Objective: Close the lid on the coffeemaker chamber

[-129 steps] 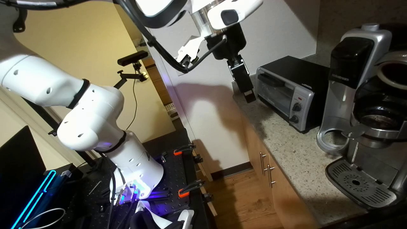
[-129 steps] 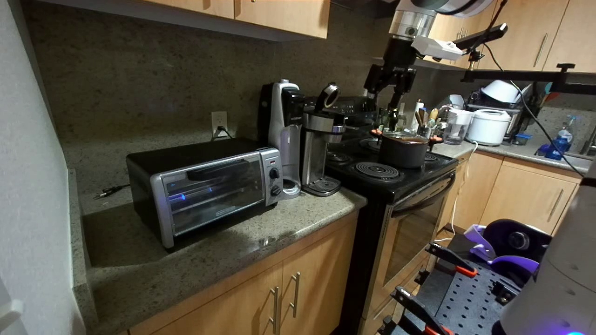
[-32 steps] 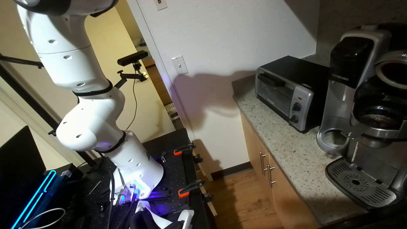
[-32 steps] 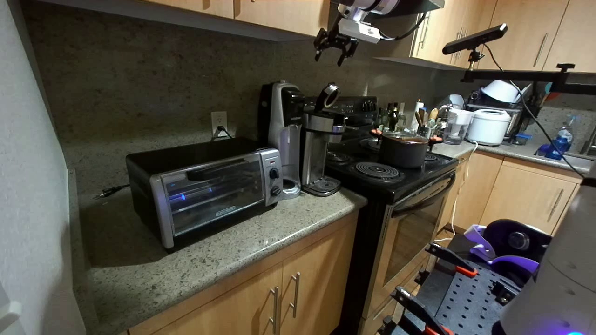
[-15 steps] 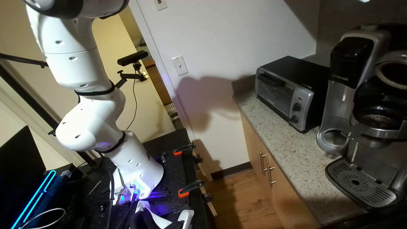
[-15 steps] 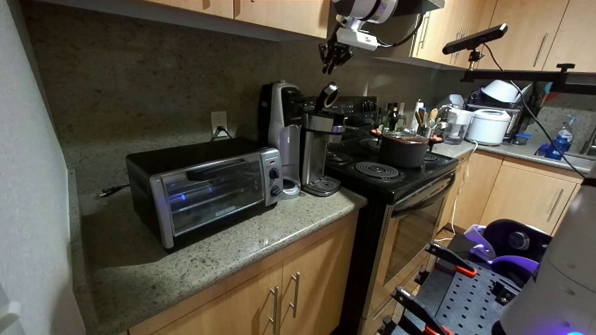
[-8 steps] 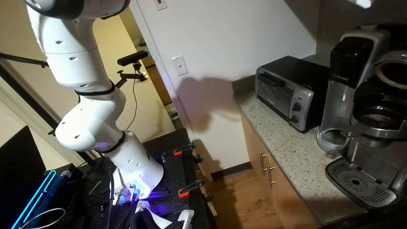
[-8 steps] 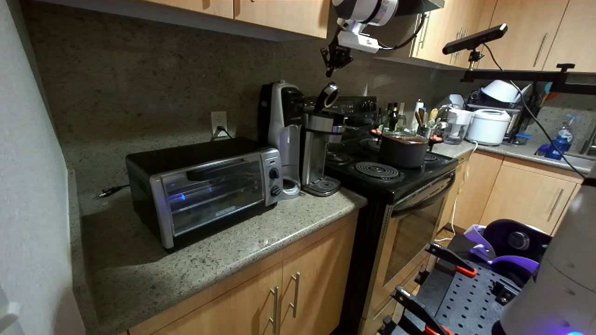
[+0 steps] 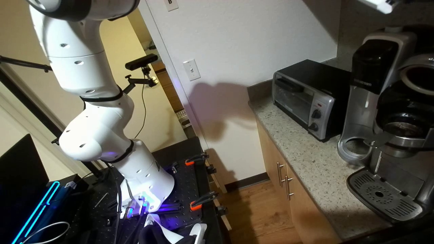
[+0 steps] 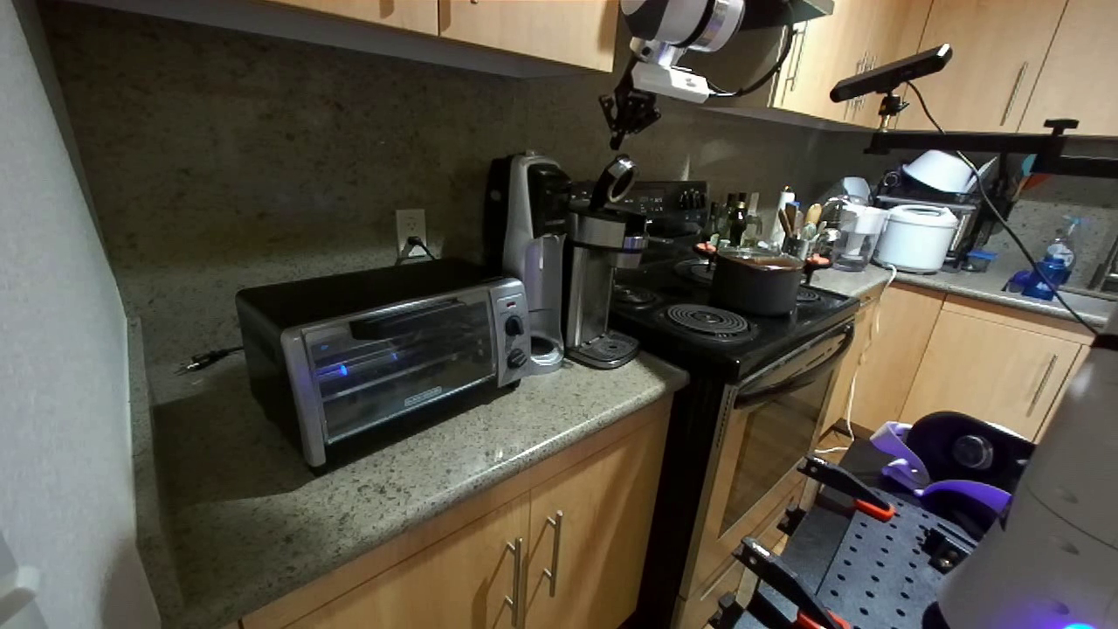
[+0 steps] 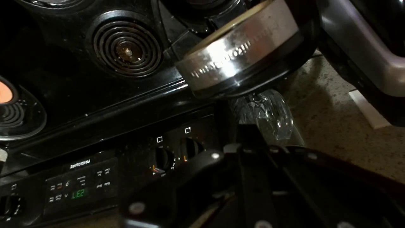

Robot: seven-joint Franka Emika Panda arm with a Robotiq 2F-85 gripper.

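The silver-grey lid (image 10: 618,179) stands raised and tilted back on the black-and-silver coffeemaker. Under it, the coffeemaker chamber (image 10: 603,231) is uncovered. In an exterior view the lid (image 9: 418,60) shows its ring-shaped underside above the dark chamber (image 9: 401,105). My gripper (image 10: 617,142) points down just above and behind the lid's upper edge, apparently apart from it. From the wrist, the lid's shiny band (image 11: 240,53) lies beyond the gripper (image 11: 251,128), whose fingers are shut together with nothing visible between them. The chamber is largely hidden there.
A tall silver drinks machine (image 10: 541,236) stands close beside the coffeemaker, then a toaster oven (image 10: 393,349). On the other side are the stove (image 10: 664,349) and a dark pot (image 10: 756,284). A clear container (image 11: 275,117) sits behind. An upper cabinet (image 10: 533,31) hangs nearby.
Earlier the arm was over the stove; it has moved across to above the coffeemaker. The fingers, spread two seconds ago, have come together, and the gripper has dropped slightly. The lid has not moved.
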